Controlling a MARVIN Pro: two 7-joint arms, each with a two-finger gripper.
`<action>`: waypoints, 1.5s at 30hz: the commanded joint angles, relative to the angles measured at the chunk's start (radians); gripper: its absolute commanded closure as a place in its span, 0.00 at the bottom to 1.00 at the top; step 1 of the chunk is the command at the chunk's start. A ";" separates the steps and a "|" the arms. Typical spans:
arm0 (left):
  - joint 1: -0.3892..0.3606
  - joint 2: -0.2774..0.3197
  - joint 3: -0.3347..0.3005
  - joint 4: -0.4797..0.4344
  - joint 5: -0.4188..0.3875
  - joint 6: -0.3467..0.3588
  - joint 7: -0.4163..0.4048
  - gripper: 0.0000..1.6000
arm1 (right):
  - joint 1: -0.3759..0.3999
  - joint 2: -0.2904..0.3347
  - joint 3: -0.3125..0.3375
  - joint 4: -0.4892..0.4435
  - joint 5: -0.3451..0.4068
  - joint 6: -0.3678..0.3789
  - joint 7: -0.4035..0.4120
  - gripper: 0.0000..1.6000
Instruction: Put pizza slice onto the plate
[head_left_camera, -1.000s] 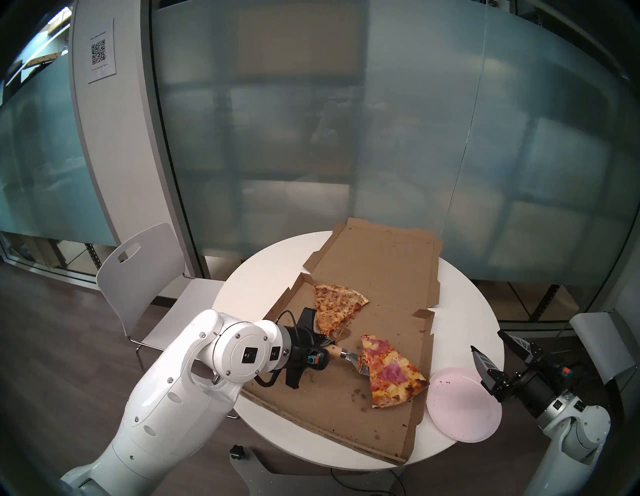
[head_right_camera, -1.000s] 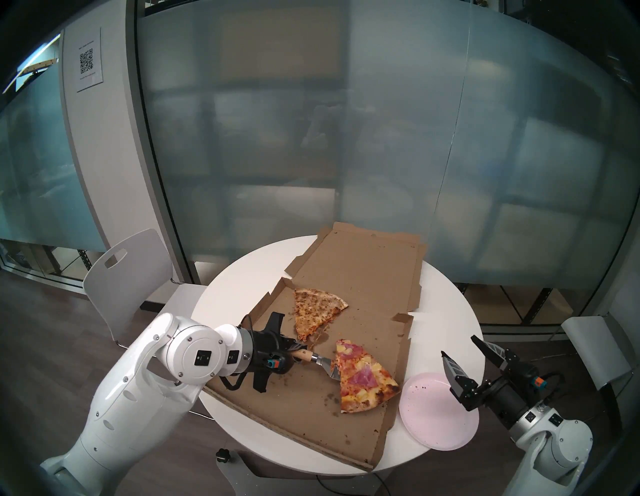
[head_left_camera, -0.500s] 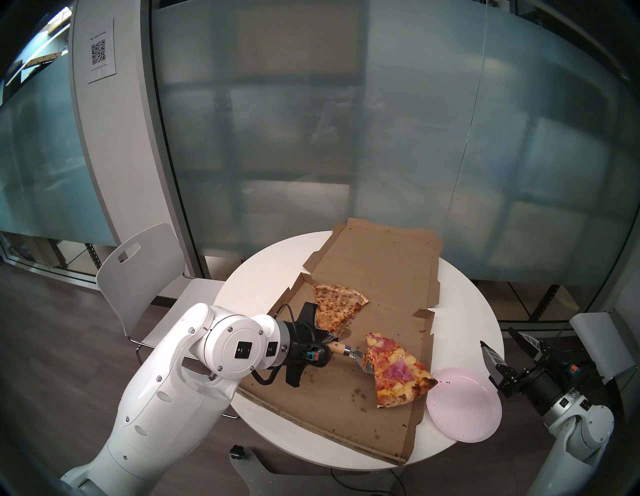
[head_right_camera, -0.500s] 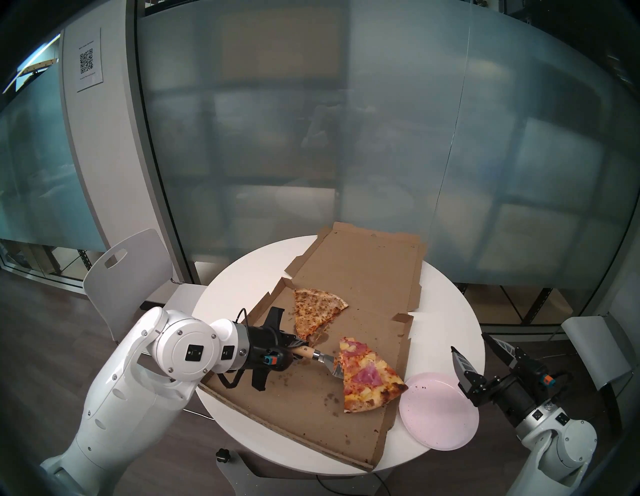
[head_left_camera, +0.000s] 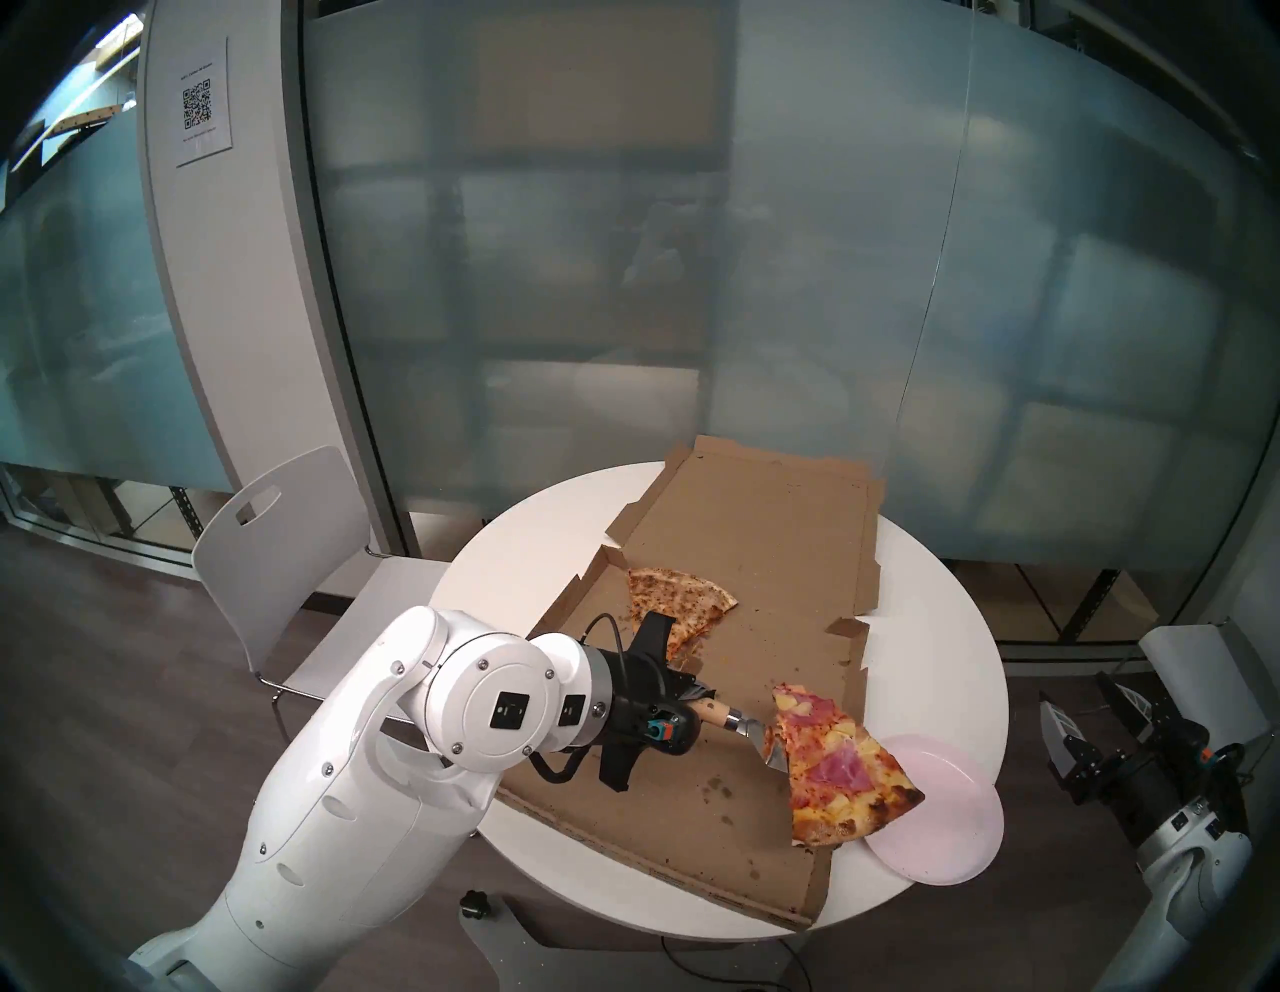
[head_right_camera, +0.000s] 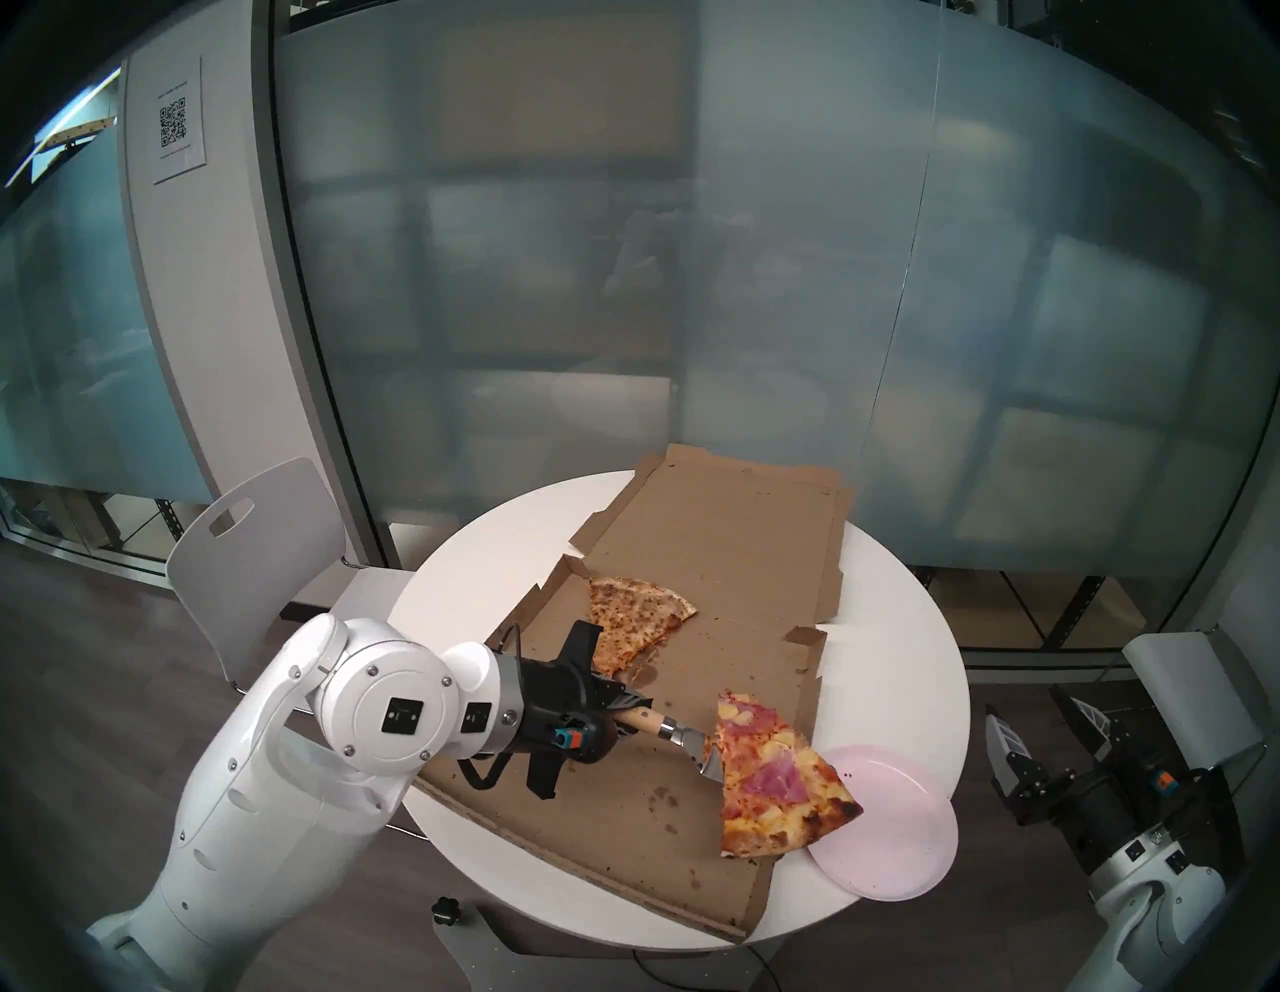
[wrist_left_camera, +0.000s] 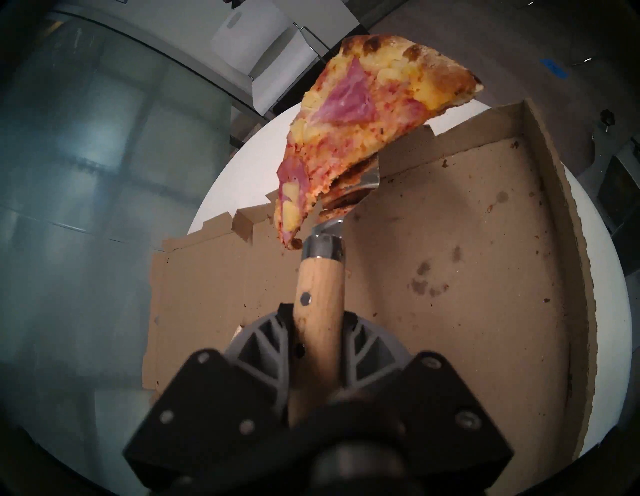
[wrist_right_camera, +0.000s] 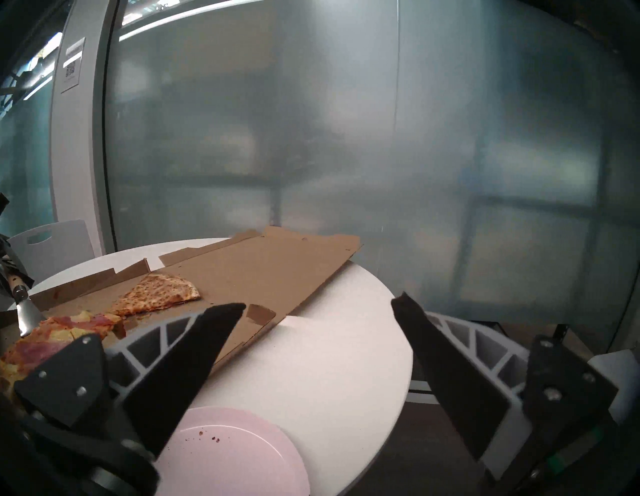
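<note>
Pizza slice (head_left_camera: 841, 765) riding spatula (wrist_left_camera: 320, 294), crust overhanging plate (head_left_camera: 949, 842) at the plate's 10 o'clock.
Left gripper (wrist_left_camera: 317, 350) clamps handle (keeps blade level); right gripper (wrist_right_camera: 318, 306) spread wide, empty, clear.

pizza slice (head_left_camera: 841, 769): pink ham, yellow pineapple, red sauce, charred crust | plate (head_left_camera: 949, 824): pale pink, dark crumbs | pizza box (head_left_camera: 762, 554): brown

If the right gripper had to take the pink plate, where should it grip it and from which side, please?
Probably the plate's bare rim nearest the right gripper, approached from the table's right edge: the plate lies flat, and the pizza slice overhangs its box-side rim.
</note>
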 joint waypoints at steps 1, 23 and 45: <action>-0.055 -0.059 0.053 -0.008 0.028 0.010 0.008 1.00 | -0.022 -0.016 0.025 -0.014 0.048 -0.022 -0.003 0.00; -0.128 -0.190 0.225 0.122 0.125 0.060 0.042 1.00 | -0.049 -0.042 0.110 -0.012 0.109 -0.031 -0.013 0.00; -0.145 -0.244 0.314 0.217 0.186 0.069 0.102 1.00 | -0.079 -0.068 0.144 -0.011 0.158 -0.041 -0.010 0.00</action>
